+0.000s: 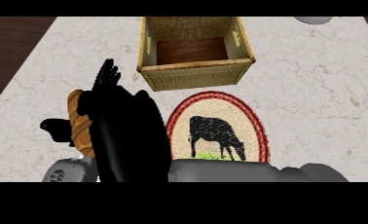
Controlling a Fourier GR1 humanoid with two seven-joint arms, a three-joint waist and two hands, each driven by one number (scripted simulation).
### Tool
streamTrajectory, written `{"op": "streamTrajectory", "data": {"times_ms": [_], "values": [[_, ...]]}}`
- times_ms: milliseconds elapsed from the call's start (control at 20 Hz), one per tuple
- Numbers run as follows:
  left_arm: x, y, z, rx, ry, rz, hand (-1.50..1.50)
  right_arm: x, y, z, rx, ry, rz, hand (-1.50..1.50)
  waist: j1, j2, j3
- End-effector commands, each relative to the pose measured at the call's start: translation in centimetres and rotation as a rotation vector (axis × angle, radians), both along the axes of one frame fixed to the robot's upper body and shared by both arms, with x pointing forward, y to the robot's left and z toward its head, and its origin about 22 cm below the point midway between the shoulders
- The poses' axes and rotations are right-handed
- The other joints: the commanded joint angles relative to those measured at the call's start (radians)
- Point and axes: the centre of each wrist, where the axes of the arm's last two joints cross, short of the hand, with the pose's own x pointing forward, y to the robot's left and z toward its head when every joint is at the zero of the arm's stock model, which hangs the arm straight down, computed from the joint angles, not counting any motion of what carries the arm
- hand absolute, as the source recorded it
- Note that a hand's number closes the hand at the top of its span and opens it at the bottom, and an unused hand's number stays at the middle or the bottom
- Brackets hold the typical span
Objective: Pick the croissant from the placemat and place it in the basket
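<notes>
- Croissant [78, 121] sits at left centre of frame, off the placemat [255, 121], caught in the hand [119, 121]; looks lifted for the carry to the basket [197, 74]
- Hand is a big black shape at lower left; only a brown strip of croissant shows along its left edge
- Thumb pokes out left of the croissant, fingers on the other side, so the hand is closed round it
- Fingertips point up-frame toward the basket's lower left corner
- Which hand: arm crosses from lower right, so I judge it the right; the left hand doesn't show
- Basket at upper centre, open top, wood floor bare, just above the placemat
- Placemat at lower centre-right, cow print
</notes>
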Motion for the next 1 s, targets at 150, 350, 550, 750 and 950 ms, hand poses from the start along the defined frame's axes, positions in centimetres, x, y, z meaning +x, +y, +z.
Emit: {"op": "streamTrajectory", "data": {"times_ms": [150, 350, 550, 750, 950], "values": [[0.0, 1.4, 0.2, 0.012, 0.005, 0.051, 0.00, -0.5, 1.7, 5.1, 0.138, 0.101, -0.098, 1.50, -0.046, -0.004, -0.001], [-0.8, 0.9, 0.0, -0.015, 0.016, 0.057, 0.00, 0.5, 2.6, 6.4, 0.083, 0.109, -0.190, 1.50, -0.061, -0.008, -0.001], [-1.6, 1.9, -1.5, -0.008, 0.020, 0.103, 0.00, 1.1, 3.5, 7.8, -0.011, 0.040, -0.257, 1.50, -0.094, -0.005, 0.000], [-1.6, 2.4, -0.3, 0.013, 0.012, 0.085, 0.00, 1.9, 3.9, 7.8, -0.067, 0.049, -0.305, 1.50, -0.101, -0.006, 0.002], [-1.9, 4.1, -0.4, -0.001, 0.001, 0.112, 0.00, 3.5, 3.4, 6.8, 0.009, 0.072, -0.313, 1.50, -0.102, 0.001, 0.002]]}}
